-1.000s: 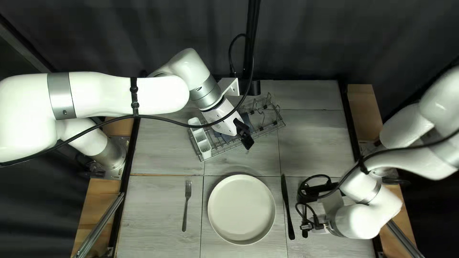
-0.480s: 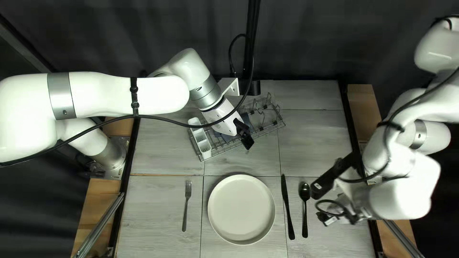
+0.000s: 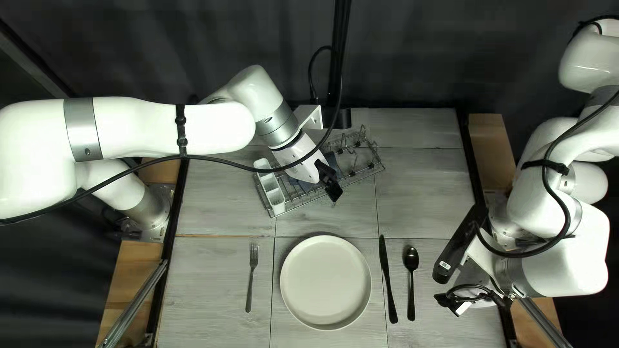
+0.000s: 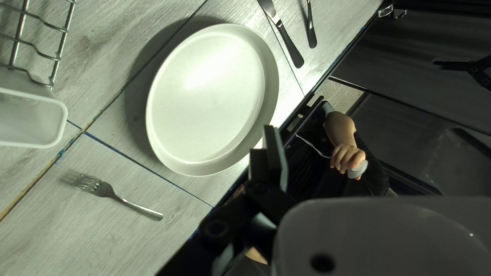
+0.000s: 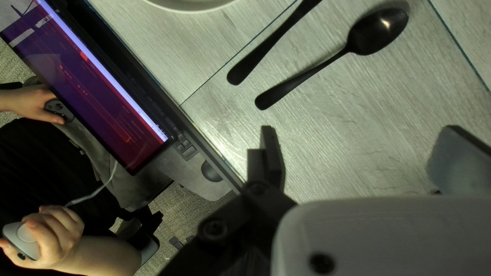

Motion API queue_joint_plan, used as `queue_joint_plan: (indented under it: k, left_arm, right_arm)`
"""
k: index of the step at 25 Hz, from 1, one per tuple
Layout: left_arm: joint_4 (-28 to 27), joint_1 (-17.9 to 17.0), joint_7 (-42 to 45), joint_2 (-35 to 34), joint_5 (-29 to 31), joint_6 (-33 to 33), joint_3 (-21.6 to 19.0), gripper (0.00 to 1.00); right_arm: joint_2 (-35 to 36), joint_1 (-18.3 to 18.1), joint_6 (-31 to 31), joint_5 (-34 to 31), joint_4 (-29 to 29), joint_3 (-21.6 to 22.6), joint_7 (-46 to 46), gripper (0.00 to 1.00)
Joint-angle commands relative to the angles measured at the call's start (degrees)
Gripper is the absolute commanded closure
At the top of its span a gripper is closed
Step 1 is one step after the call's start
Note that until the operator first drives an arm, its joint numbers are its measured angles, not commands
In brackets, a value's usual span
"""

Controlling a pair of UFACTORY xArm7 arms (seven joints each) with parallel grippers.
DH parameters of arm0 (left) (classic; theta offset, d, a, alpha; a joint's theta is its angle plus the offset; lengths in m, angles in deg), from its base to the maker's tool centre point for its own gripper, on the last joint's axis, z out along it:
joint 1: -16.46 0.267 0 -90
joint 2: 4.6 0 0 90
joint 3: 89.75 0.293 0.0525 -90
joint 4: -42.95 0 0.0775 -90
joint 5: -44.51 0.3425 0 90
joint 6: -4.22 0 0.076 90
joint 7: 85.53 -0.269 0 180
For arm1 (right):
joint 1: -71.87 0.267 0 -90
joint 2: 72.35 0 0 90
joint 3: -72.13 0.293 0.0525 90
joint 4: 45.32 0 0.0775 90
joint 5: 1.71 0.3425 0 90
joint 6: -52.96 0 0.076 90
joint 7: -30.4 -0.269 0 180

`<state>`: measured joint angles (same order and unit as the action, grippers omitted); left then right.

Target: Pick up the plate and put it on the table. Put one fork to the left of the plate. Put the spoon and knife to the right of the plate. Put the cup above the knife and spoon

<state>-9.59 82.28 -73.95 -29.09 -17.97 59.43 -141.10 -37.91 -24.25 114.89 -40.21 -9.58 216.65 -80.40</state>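
Right gripper (image 3: pixel 465 277), shifted away from the spoon (image 3: pixel 411 259) toward the table's right edge; tableware and left gripper (image 3: pixel 333 191) unmoved.
Top left view, left to right: fork (image 3: pixel 253 256), one, upon the table (image 3: pixel 213 290), left of the plate, tines toward the far edge; caddy, white (image 3: pixel 277 200), at the left end of a wire dish rack (image 3: pixel 371 170); plate (image 3: pixel 325 282), pale, round, flat on the table; left gripper, over the rack, jaws released, spread apart; knife (image 3: pixel 388 283), black, just right of the plate, handle toward the near edge; spoon, black, right of the knife, apart from it, bowl toward the far edge; right gripper, farther right, jaws released, spread wide.
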Motion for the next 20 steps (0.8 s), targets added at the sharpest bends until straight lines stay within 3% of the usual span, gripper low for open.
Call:
queue_joint_plan:
  k: [1, 4, 13, 17, 20]
  left_arm:
    - [0.00, 0.00, 0.00, 0.00, 0.00, 0.00, 0.00, 0.00]
    - [0.00, 0.00, 0.00, 0.00, 0.00, 0.00, 0.00, 0.00]
    - [0.00, 0.00, 0.00, 0.00, 0.00, 0.00, 0.00, 0.00]
    - [0.00, 0.00, 0.00, 0.00, 0.00, 0.00, 0.00, 0.00]
    - [0.97, -0.02, -2.83, -1.39, 0.39, 1.01, 2.52, 0.00]
  right_arm:
    - [0.00, 0.00, 0.00, 0.00, 0.00, 0.00, 0.00, 0.00]
    - [0.45, 0.14, 0.03, -0.15, -0.83, 0.49, -0.07, 0.00]
    - [11.23, -0.24, 13.74, 0.46, 3.10, -2.97, 26.88, 0.00]
    - [13.09, -1.24, 15.17, -0.16, 2.20, -2.16, 28.31, 0.00]
    - [13.09, -1.24, 15.17, -0.16, 2.20, -2.16, 28.31, 0.00]
